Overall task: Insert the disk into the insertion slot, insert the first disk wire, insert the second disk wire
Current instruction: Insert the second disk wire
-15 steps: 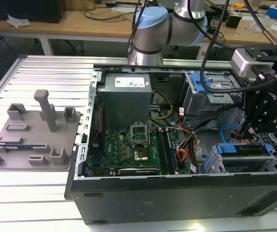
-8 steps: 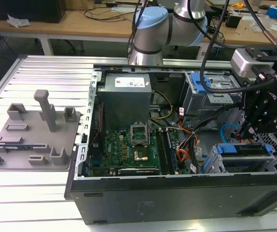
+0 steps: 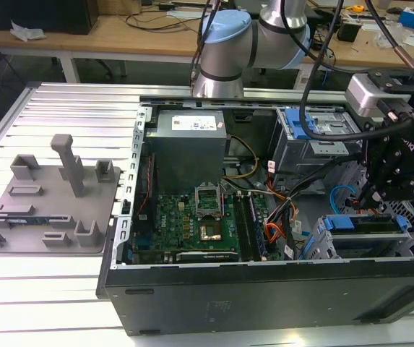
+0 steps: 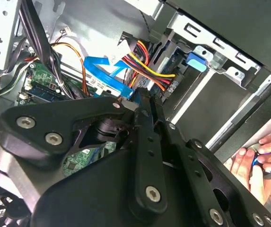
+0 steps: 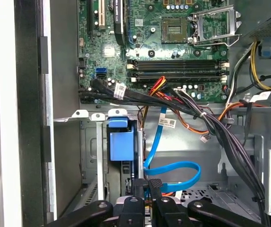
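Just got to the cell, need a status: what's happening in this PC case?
The arm's gripper is down inside the open PC case at the drive cage, jaws closed on what looks like the plug end of the light-blue cable. The blue-framed disk already sits in the cage. A person's hand is just outside the case.

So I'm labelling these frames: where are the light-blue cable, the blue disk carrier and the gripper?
light-blue cable (image 5: 175, 166), first wrist view, on its lower loop.
blue disk carrier (image 5: 121, 142), first wrist view, on its front face.
gripper (image 5: 152, 189), first wrist view, between its fingertips.
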`<state>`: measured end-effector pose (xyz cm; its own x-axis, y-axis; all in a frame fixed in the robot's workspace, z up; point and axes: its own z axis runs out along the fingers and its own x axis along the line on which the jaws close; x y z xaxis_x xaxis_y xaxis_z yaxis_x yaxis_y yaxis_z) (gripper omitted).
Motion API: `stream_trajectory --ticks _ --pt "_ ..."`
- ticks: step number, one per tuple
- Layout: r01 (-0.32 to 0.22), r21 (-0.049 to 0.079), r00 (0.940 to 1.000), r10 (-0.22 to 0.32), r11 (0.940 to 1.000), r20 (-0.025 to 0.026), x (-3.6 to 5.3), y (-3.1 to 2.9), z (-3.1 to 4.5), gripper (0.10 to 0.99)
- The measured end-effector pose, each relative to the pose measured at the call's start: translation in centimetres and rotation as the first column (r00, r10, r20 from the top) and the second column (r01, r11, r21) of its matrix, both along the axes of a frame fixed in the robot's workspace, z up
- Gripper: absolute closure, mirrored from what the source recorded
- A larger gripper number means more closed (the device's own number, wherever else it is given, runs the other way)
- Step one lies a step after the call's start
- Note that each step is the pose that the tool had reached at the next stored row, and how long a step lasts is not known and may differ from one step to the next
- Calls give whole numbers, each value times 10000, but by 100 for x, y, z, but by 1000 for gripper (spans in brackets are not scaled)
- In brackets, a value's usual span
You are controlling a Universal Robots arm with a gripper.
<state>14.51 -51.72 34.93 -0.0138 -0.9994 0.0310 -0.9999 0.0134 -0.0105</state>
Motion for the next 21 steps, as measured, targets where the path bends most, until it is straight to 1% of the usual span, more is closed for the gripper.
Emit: stream_trajectory --ticks 7,9,21 --pt "7 1 10000 -7 10000 -11 16 -85 0 925" --pt "9 0 10000 -9 10000 -11 17 -99 0 925" --pt "10 -1 10000 -10 10000 -11 26 -104 -6 925"
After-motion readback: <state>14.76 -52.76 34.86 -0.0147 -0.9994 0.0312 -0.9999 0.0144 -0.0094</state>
